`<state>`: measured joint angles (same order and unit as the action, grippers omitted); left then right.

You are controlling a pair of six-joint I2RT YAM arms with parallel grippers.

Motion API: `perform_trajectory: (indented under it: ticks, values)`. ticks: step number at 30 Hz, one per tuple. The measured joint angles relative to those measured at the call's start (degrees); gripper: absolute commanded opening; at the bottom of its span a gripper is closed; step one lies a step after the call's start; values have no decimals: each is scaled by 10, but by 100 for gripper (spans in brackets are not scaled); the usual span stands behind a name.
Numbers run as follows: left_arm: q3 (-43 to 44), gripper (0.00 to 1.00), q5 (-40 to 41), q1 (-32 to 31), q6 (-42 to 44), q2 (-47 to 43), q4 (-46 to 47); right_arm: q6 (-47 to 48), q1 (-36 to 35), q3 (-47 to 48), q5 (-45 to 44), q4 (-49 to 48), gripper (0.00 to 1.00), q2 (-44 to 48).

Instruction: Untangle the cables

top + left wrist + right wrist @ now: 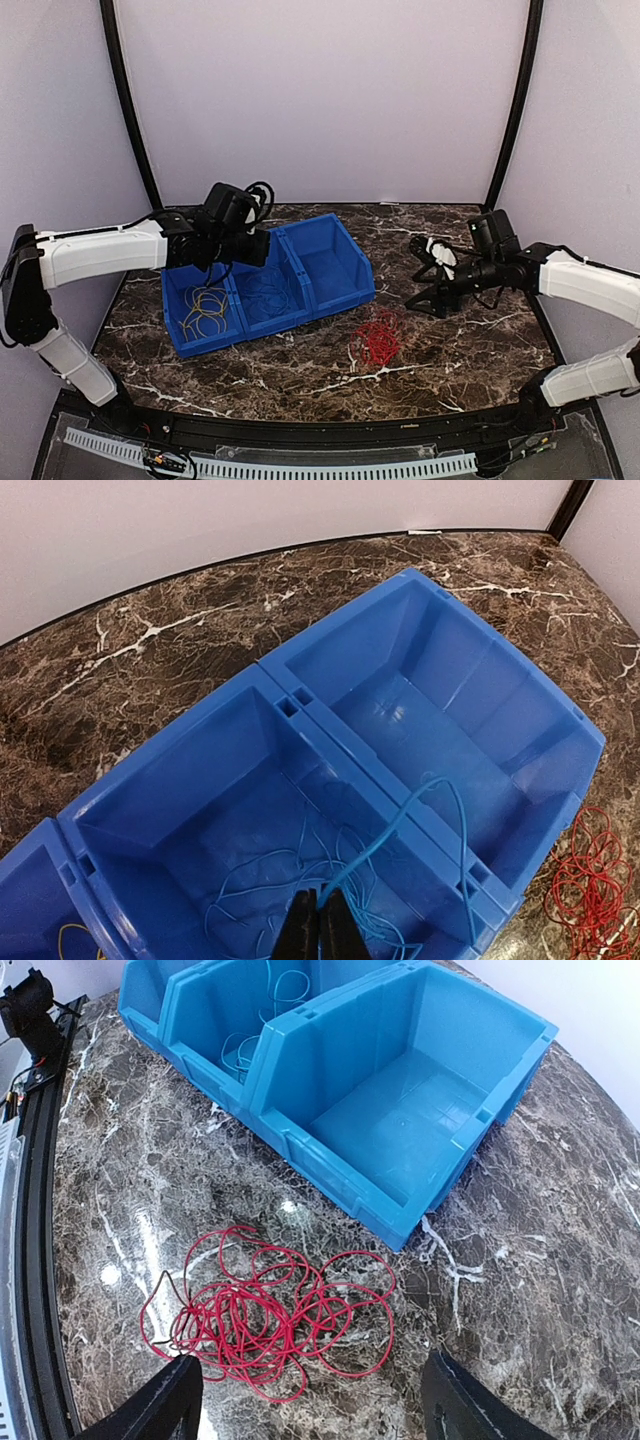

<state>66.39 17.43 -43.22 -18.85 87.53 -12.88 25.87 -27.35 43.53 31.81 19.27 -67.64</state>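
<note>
Three joined blue bins [335, 232] stand on the marble table. A yellow-tan cable [205, 308] lies coiled in the left bin. A blue cable [270, 870] lies in the middle bin. My left gripper [322, 925] is shut on a strand of it. That strand arches above the bins. A red cable [265, 1310] lies bunched on the table in front of the right bin, and also shows in the top view [378, 340]. My right gripper [315, 1400] is open, above and astride the red bunch without touching it.
The right bin [400, 1110] is empty. The table's black front rail [320, 435] runs along the near edge. Black frame posts [130, 110] stand at the back corners. Pale walls enclose the table.
</note>
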Motion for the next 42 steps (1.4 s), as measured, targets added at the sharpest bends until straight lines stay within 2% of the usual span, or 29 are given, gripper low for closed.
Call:
perform_trajectory:
  ticks: [1, 3, 5, 9, 18, 25, 30, 35, 42]
  values:
    - [0, 6, 1, 1, -1, 4, 0, 0, 0, 0, 1, 0, 77, -2]
    - [1, 21, 2, 6, -4, 14, 0, 1, 0, 0, 2, 0, 77, -7]
    - [4, 30, 2, 8, -8, 24, -1, 2, 0, 0, 3, 0, 77, -12]
    - [12, 38, 2, 10, -16, 34, -3, 5, 0, 0, 3, 0, 77, -18]
    - [6, 41, -4, 12, -24, 14, 1, 14, 0, 0, 3, 0, 77, -20]
    - [-89, 41, -118, 6, -3, -103, 111, 36, 0, 0, 7, 6, 75, -30]
    - [-148, 41, -184, -45, 37, -145, 190, 53, 0, 1, 9, 16, 71, -49]
    - [-156, 41, -208, -110, 69, -115, 226, 54, 0, 11, 1, 23, 68, -95]
    - [-153, 41, -233, -132, 40, 4, 250, 52, -4, 45, -2, 37, 66, -171]
